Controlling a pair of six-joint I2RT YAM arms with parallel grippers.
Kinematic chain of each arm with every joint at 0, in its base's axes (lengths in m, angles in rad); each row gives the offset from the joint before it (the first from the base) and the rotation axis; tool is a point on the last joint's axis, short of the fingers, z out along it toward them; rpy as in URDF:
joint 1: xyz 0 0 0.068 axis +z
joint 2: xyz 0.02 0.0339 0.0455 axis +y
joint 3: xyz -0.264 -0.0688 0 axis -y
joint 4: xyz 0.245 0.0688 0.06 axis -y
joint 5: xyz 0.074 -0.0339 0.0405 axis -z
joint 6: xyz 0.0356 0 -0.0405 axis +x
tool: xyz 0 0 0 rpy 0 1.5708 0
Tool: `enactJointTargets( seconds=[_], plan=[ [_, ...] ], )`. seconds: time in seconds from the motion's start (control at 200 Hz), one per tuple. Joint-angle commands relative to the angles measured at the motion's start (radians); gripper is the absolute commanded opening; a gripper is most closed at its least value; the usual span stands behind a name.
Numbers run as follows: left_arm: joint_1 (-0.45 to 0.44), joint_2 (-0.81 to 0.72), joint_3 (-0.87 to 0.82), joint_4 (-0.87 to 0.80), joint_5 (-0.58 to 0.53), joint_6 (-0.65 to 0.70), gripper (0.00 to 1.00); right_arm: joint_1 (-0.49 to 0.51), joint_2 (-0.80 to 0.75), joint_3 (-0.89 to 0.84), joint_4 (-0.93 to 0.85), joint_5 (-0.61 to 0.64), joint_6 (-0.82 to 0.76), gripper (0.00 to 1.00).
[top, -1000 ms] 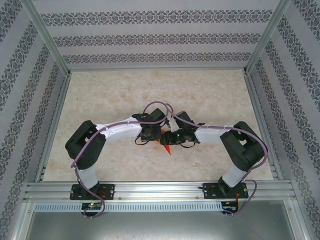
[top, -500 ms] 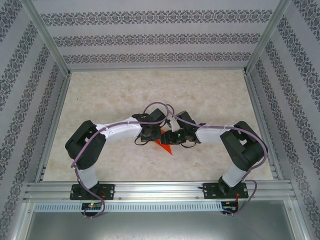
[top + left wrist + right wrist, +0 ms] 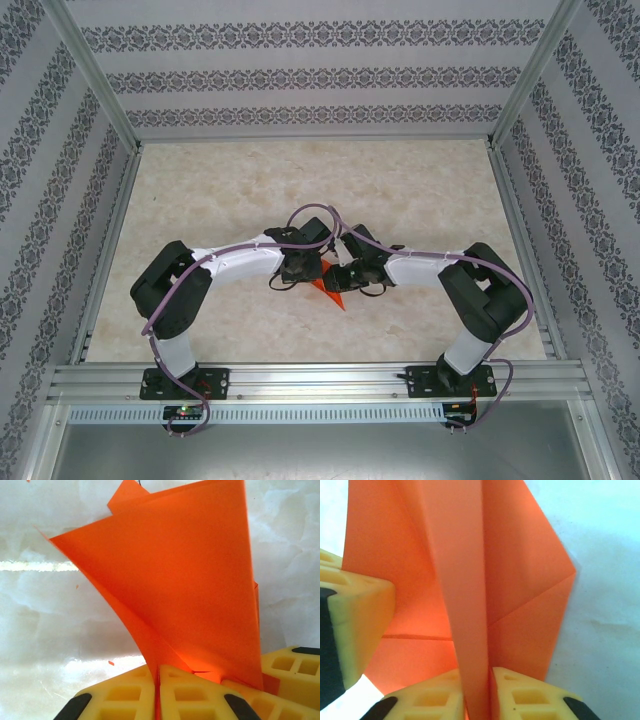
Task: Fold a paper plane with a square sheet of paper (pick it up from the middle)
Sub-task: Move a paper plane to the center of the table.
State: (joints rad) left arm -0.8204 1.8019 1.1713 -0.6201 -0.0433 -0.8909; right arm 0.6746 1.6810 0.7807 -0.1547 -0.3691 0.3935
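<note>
Pale marbled table (image 3: 200,190), patterned walls (image 3: 300,75), aluminium frame rails (image 3: 320,380)

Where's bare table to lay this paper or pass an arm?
Crowded at centre, where left gripper and right gripper pinch the orange paper. Widest free patch: the far half of the table, from them to the back wall. A smaller one runs from the paper to the front rail.

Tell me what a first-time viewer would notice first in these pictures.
The bright orange paper stands out at the middle of the pale marbled table. Both arms bend inward to meet over it. In the wrist views, the left gripper and the right gripper each pinch a raised fold of it between yellow fingers.
</note>
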Motion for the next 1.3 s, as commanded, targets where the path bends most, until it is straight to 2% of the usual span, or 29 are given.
enactJointTargets(
  seconds=[0.0,0.075,0.18,0.38,0.455,0.629,0.814,1.094,1.299],
  plan=[
    [0.000,-0.036,-0.015,-0.002,-0.014,0.016,0.13,0.024,-0.022,0.029,-0.055,0.080,-0.042,0.12],
    [0.001,-0.071,-0.016,0.017,0.002,0.007,0.15,0.029,-0.046,0.046,-0.088,0.095,-0.047,0.06],
    [0.001,-0.146,-0.017,0.057,0.003,0.007,0.21,0.038,-0.092,0.072,-0.144,0.145,-0.049,0.06],
    [0.014,-0.282,-0.069,0.058,-0.108,-0.013,0.29,0.033,-0.127,0.166,-0.330,0.430,0.036,0.05],
    [0.035,-0.317,-0.114,0.062,-0.128,-0.032,0.29,0.032,-0.097,0.208,-0.379,0.488,0.084,0.07],
    [0.087,-0.375,-0.211,0.099,-0.114,-0.047,0.29,0.037,0.011,0.283,-0.403,0.493,0.148,0.10],
    [0.116,-0.387,-0.237,0.106,-0.099,-0.039,0.29,0.057,0.114,0.337,-0.426,0.519,0.199,0.11],
    [0.148,-0.387,-0.254,0.120,-0.076,-0.030,0.29,0.073,0.166,0.302,-0.414,0.498,0.222,0.17],
    [0.155,-0.378,-0.246,0.117,-0.063,-0.030,0.29,0.067,0.206,0.279,-0.391,0.490,0.246,0.17]
  ],
)
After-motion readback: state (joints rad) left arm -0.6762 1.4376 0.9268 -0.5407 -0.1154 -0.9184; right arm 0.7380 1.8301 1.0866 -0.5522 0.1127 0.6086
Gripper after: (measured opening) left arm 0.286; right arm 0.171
